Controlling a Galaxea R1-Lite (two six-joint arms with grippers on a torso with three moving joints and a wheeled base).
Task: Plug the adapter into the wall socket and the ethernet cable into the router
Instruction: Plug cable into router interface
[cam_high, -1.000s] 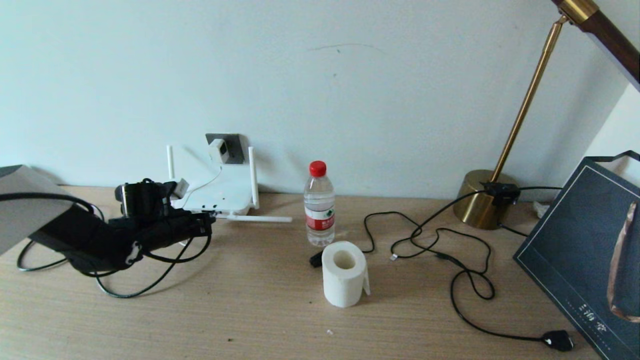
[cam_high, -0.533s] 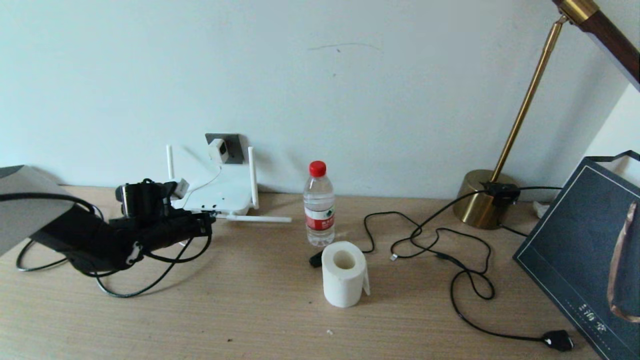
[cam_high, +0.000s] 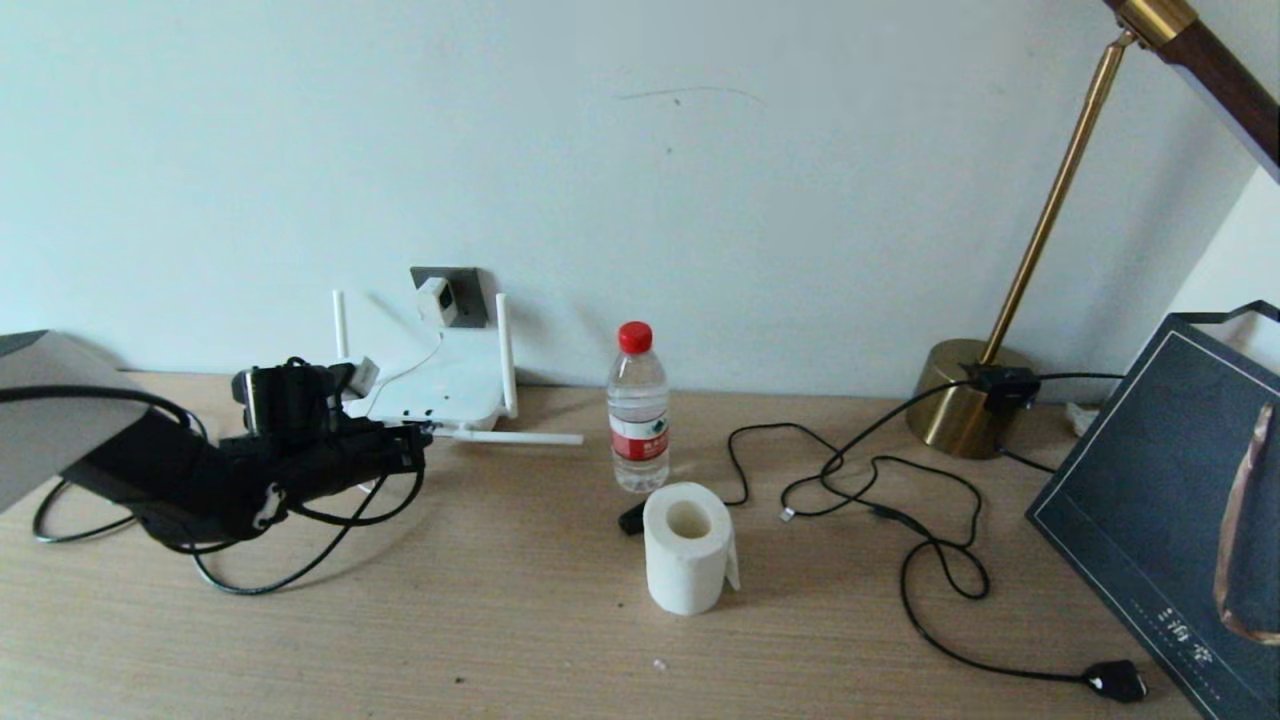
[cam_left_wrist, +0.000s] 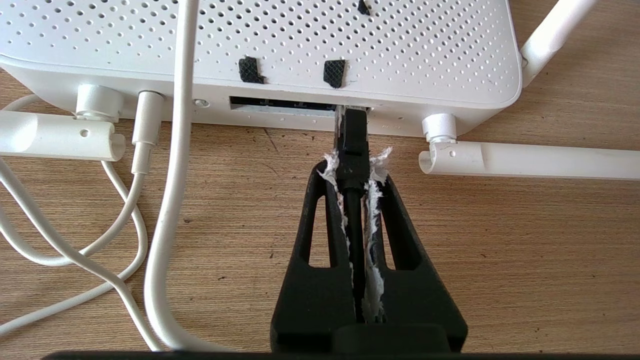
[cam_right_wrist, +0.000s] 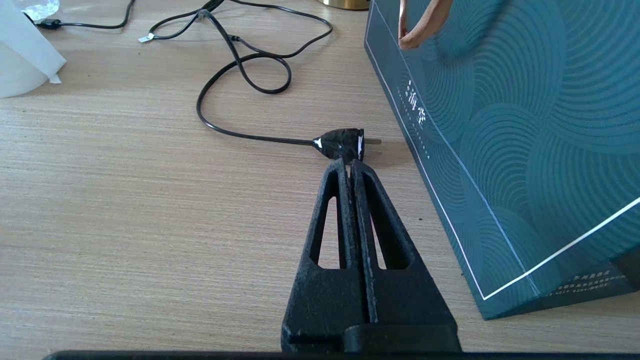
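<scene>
Head view, room: we see a pale wall behind a light wood tabletop (cam_high: 520, 640), with a brass lamp (cam_high: 965, 405), water bottle (cam_high: 639, 410) and paper roll (cam_high: 687, 547).
Head view, task things: the white adapter (cam_high: 437, 300) sits in the grey wall socket (cam_high: 470, 285); the router (cam_high: 440, 385) lies below it.
Left wrist view: our left end effector (cam_left_wrist: 353, 172) is clamped on the ethernet cable (cam_left_wrist: 353, 135), its plug at the router's port row.
Right wrist view: our right end effector (cam_right_wrist: 351, 165) is closed on nothing, beside a teal bag (cam_right_wrist: 525, 125).

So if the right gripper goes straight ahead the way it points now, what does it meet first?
Probably the black plug of the lamp cord, lying on the table just beyond the right gripper. The gripper may be higher than the plug; the height is unclear.
</scene>
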